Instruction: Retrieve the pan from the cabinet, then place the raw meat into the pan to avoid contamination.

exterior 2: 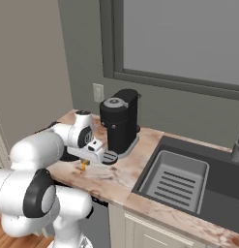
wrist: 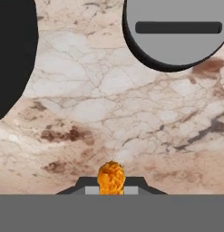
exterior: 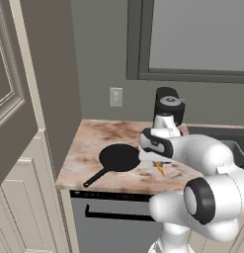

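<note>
Even, soft rendered light throughout; no glare or blur. The worktop (exterior: 94,143) is evenly bright, shadows faint; edges sharp and undistorted.

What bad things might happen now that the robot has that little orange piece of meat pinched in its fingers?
1. The raw meat is tiny and held only at the tips of the gripper, so it might slip out and land on the counter, spreading germs.
2. The pan sits off to one side, so a short swing could drop the meat beside it.
3. The coffee machine stands close to the arm and could get bumped.
</note>
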Robot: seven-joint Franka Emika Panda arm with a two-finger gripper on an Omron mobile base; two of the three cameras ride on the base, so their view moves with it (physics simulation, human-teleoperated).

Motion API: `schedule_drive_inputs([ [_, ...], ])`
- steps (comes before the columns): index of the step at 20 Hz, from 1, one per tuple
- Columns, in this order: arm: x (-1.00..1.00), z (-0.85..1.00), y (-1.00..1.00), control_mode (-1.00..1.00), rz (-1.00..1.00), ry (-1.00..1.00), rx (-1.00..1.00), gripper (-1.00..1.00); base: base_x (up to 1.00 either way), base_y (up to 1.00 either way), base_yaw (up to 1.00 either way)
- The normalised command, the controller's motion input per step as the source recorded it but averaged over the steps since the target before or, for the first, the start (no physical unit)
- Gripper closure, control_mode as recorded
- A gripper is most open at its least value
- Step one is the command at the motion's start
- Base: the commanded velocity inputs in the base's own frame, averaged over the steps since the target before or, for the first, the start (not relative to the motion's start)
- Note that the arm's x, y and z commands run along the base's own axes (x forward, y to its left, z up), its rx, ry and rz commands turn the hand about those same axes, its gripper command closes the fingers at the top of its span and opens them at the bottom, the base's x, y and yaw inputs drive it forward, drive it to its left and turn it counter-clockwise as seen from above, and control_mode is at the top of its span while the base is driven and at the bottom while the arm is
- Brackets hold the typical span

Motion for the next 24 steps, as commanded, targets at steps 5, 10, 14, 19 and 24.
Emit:
schedule_drive_inputs([
  [5, 0.0, 0.14, 0.34, -1.0, 0.0, 0.0, 0.0, 1.0, 0.0, 0.0, 0.0],
  [10, 0.1, 0.14, 0.32, -1.0, -0.02, 0.0, 0.0, 1.0, 0.0, 0.0, 0.0],
  [14, 0.21, 0.11, 0.25, -1.0, -0.05, 0.0, 0.0, 1.0, 0.0, 0.0, 0.0],
  [19, 0.2, 0.05, 0.21, -1.0, -0.06, 0.0, 0.0, 1.0, 0.0, 0.0, 0.0],
  [24, 0.23, 0.0, 0.16, -1.0, -0.06, 0.0, 0.0, 1.0, 0.0, 0.0, 0.0],
])
